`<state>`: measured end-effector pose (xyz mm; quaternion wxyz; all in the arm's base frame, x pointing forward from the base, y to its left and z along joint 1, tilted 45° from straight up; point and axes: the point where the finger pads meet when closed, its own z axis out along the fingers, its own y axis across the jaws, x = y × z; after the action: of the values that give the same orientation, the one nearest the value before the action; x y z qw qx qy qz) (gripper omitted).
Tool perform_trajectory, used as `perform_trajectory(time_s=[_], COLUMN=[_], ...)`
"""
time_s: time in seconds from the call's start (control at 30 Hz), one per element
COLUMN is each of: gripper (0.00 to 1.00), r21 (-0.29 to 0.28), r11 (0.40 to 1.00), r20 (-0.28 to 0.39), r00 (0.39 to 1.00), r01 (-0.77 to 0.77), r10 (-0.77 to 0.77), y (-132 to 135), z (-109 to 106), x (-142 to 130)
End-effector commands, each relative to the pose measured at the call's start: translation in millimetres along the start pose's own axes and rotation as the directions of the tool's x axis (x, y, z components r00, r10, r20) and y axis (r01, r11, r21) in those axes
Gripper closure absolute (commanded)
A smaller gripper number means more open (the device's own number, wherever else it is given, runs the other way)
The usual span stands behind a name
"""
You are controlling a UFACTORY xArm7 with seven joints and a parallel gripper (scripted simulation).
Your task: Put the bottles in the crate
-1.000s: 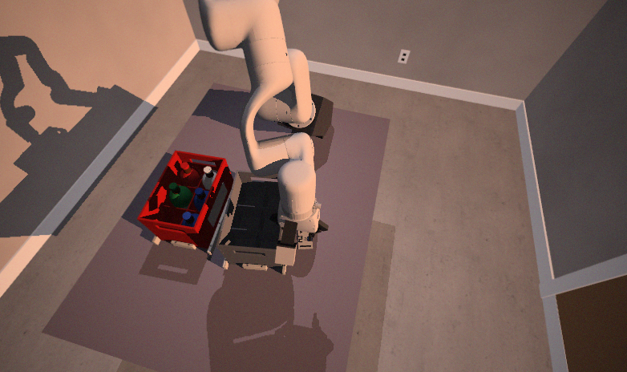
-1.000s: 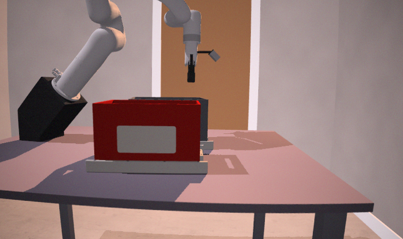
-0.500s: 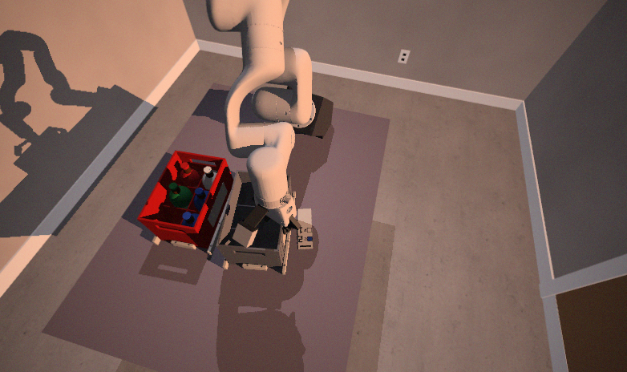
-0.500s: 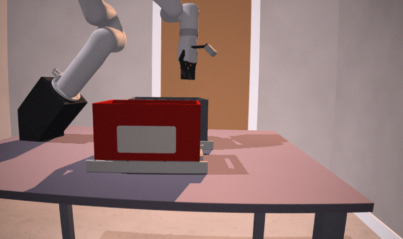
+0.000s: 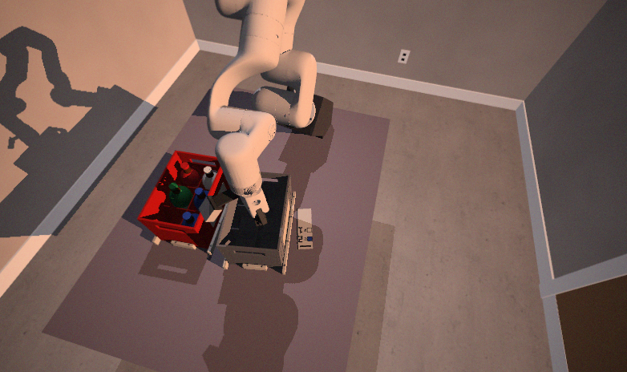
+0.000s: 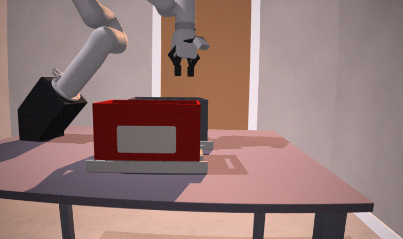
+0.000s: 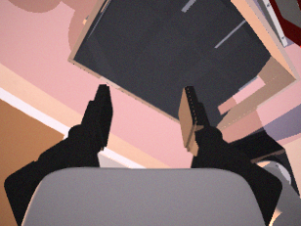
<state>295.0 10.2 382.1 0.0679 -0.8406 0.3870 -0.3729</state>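
Evidently, inspecting left to right in the top view, the red crate (image 5: 155, 203) (image 6: 146, 115) (image 7: 288, 29) stands at ten o'clock from the empty crate (image 5: 253, 256) (image 6: 204, 118) (image 7: 275, 91). Within it: green bottle (image 5: 180, 196), nine o'clock; red bottle (image 5: 188, 175), twelve; blue bottle at the near side (image 5: 188, 218), six; another blue bottle (image 5: 199, 197), three; white bottle (image 5: 208, 174), one.

The end effector (image 5: 260, 218) (image 6: 184, 71) (image 7: 146, 99) is above the empty crate, fingers apart, nothing between them. At three o'clock from that crate, the pick list (image 5: 304, 226) lies on the worktop (image 5: 348, 184) (image 6: 271, 184) (image 7: 39, 53); it appears to order two blue, one white.

Handling, as judged: bottles rigid, moderately heavy, possibly slippery and breakable. Recommended hold: squarely below the cap, lifting vertically; an off-centre pinch could tip neighbours.
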Motion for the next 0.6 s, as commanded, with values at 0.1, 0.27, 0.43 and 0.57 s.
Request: perform_trajectory(time_s=[0.1,0.27,0.43,0.57], gripper=[0.35,0.35,0.35,0.35], r21=[0.002,0.003,0.004,0.005], r11=[0.971,0.926,0.877,0.808], r20=[-0.004,-0.004,-0.004,-0.004], r00=[0.971,0.926,0.877,0.808], r01=[-0.239,-0.377,-0.481,-0.589], r10=[0.239,0.377,0.481,0.589], y=[29.4,49.4,65.4,77.5], z=[-7.9,-11.8,-14.9,-17.3], x=[22.7,37.4,49.1,57.8])
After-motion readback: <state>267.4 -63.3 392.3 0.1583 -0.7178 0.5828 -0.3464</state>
